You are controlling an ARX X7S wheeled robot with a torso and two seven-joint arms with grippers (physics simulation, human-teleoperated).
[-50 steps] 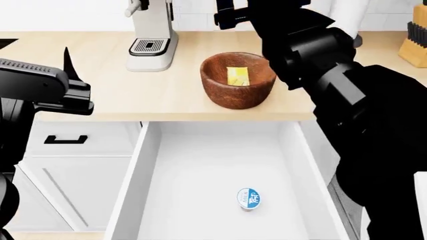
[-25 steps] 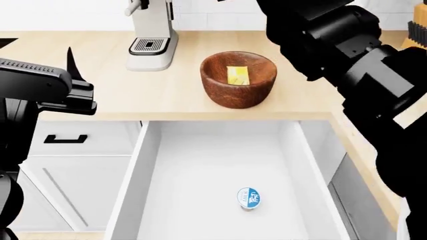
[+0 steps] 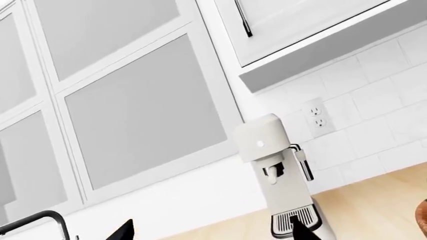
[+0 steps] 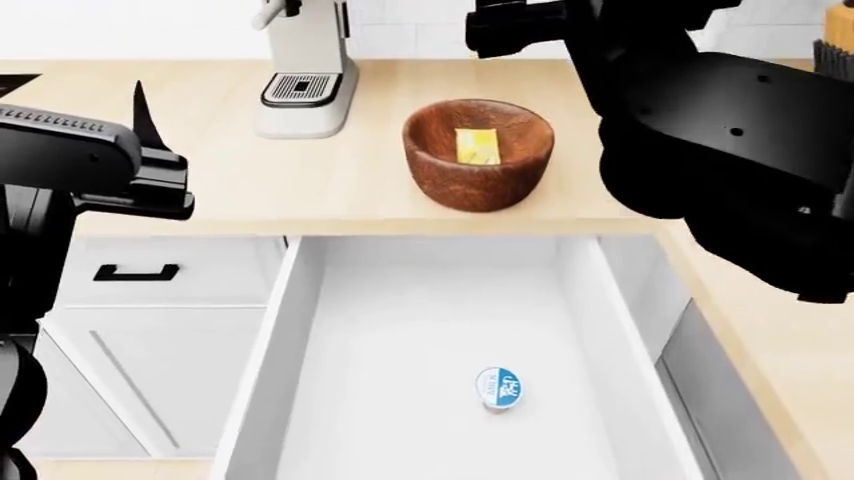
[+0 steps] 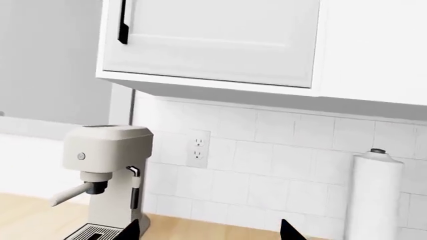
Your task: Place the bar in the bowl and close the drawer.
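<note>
Bar (image 4: 477, 146) lies in bowl (image 4: 478, 155); drawer (image 4: 441, 300) open below — both grippers raised above counter, spread, empty; left gripper (image 4: 140, 120) nearer drawer front.

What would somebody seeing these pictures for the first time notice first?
Probably the big white drawer pulled wide open below the counter, holding only a small blue-and-white lidded cup. Next, the dark wooden bowl on the light wood counter just behind it, with the yellow bar lying inside. The black arms frame the head view on both sides, and a white coffee machine stands behind the bowl, nearer the left arm's side.
</note>
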